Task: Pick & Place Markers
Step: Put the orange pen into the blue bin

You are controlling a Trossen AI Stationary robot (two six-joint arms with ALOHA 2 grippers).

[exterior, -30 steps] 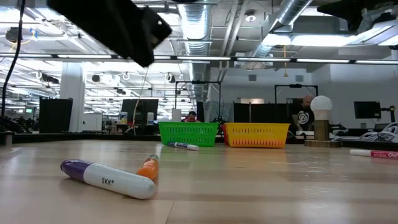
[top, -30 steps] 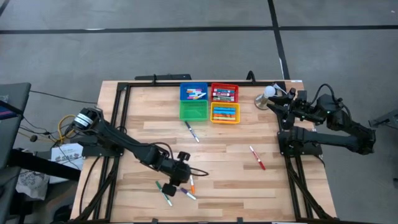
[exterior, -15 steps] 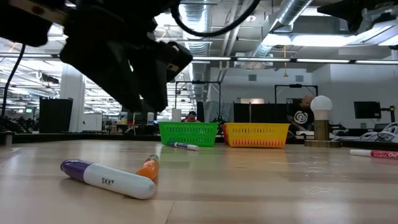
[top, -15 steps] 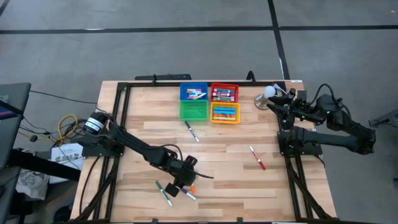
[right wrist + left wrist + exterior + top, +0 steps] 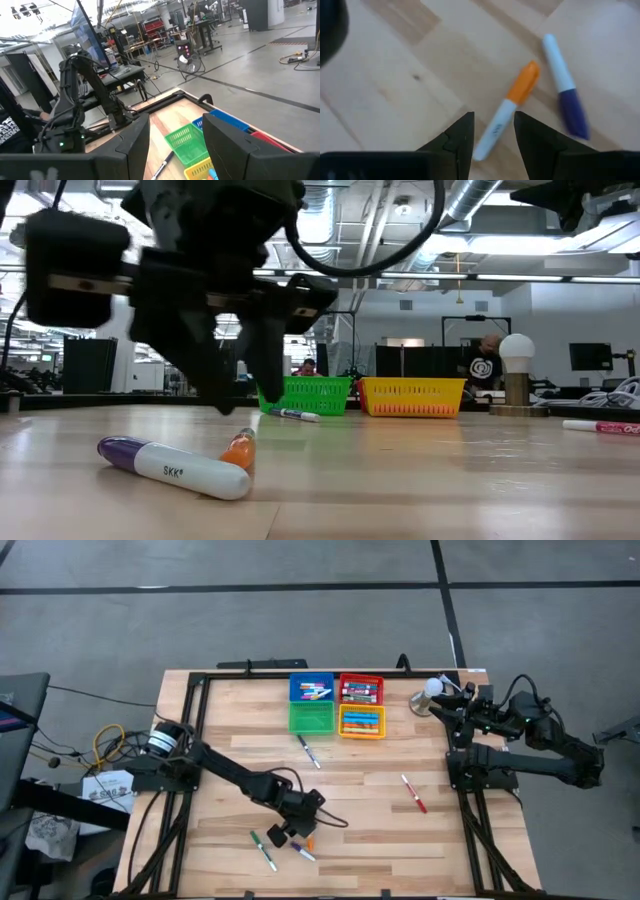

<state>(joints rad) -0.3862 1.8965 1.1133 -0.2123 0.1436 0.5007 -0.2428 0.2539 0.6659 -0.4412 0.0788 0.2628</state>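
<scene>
So the left gripper is hanging just above the table with its fingers spread, and the white end of the orange-capped marker is sitting right in the gap between them, not pinched. A purple-capped marker is lying just beyond the orange cap, off to one side of the fingers. The right gripper is parked up off the table's right edge, fingers apart and holding nothing, pointing across at the green bin.
</scene>
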